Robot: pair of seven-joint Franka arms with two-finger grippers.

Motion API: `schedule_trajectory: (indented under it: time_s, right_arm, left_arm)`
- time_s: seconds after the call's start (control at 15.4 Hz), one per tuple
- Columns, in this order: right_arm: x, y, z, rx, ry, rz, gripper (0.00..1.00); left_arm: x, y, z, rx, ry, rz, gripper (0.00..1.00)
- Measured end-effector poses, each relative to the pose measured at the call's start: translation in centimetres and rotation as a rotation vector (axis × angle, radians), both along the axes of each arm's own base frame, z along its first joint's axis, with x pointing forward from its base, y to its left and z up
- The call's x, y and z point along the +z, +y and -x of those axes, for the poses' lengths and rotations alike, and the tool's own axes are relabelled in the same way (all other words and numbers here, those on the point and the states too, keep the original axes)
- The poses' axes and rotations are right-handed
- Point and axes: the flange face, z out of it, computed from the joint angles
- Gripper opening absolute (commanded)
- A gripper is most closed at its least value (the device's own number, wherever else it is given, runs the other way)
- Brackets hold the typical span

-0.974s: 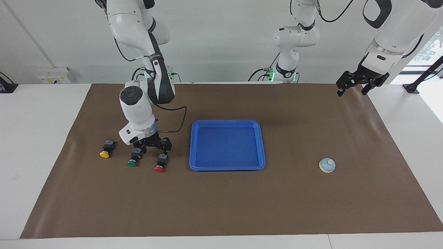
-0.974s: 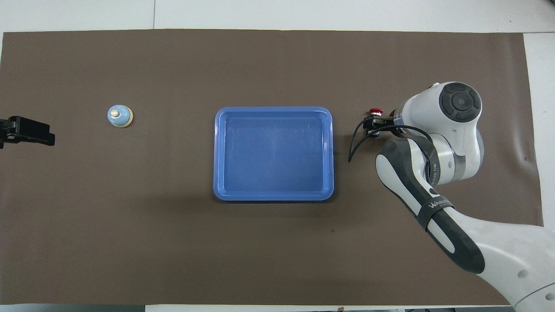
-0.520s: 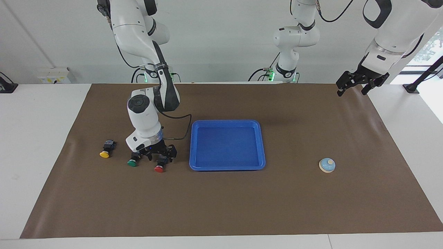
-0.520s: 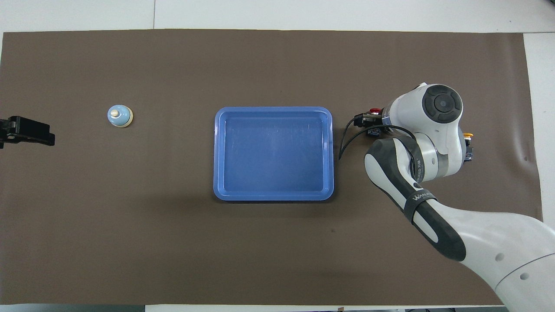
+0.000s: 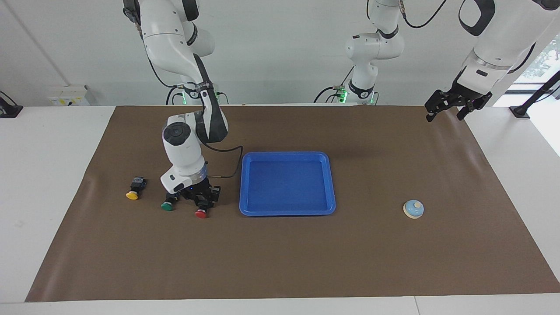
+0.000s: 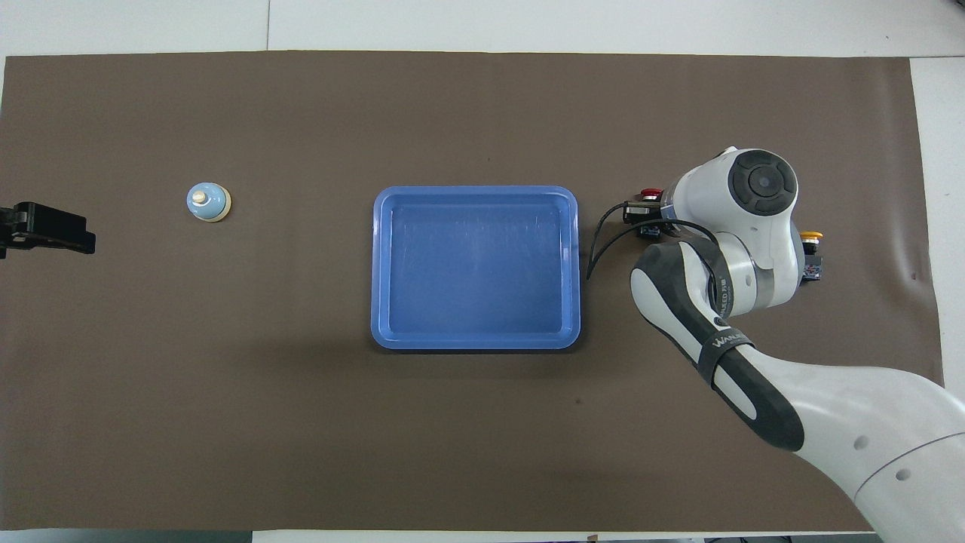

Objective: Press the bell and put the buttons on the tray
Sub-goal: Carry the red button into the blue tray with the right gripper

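At red button [image 5: 201,213], right gripper [image 5: 204,199] down, closure unclear; overhead hides green button [image 5: 166,206].

You are seeing the tray [image 5: 287,210] sitting mid-worktop [image 5: 280,262], the bell [image 5: 413,209] lying toward the left arm's end, and three buttons [image 5: 132,189] sitting in a row toward the right arm's end, well apart from the bell.

- White desk [image 5: 52,144], brown mat [image 5: 280,253] covering most of its top.
- Plain white wall [image 5: 284,48].
- Window [image 5: 544,57] at one end, daylight entering.
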Motion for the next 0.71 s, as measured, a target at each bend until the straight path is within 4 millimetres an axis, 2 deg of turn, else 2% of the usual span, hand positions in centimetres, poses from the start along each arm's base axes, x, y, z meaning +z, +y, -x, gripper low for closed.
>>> schedule_trajectory:
  time_s: [0.26,0.39,0.58,0.71]
  right_arm:
    - [0.1,0.0,-0.1,0.001,-0.002,0.000,0.00]
    - [1.1,0.1,-0.6,-0.001,0.005,0.002,0.00]
    - [5.0,1.0,-2.2,0.006,0.037,0.009,0.00]
    - [8.1,3.5,-2.7,-0.005,0.053,-0.002,0.00]
  left_arm:
    - [0.0,0.0,0.0,0.000,0.000,0.000,1.00]
    - [0.0,0.0,0.0,0.000,0.000,0.000,1.00]
    - [0.0,0.0,0.0,0.000,0.000,0.000,1.00]
    - [0.0,0.0,0.0,0.000,0.000,0.000,1.00]
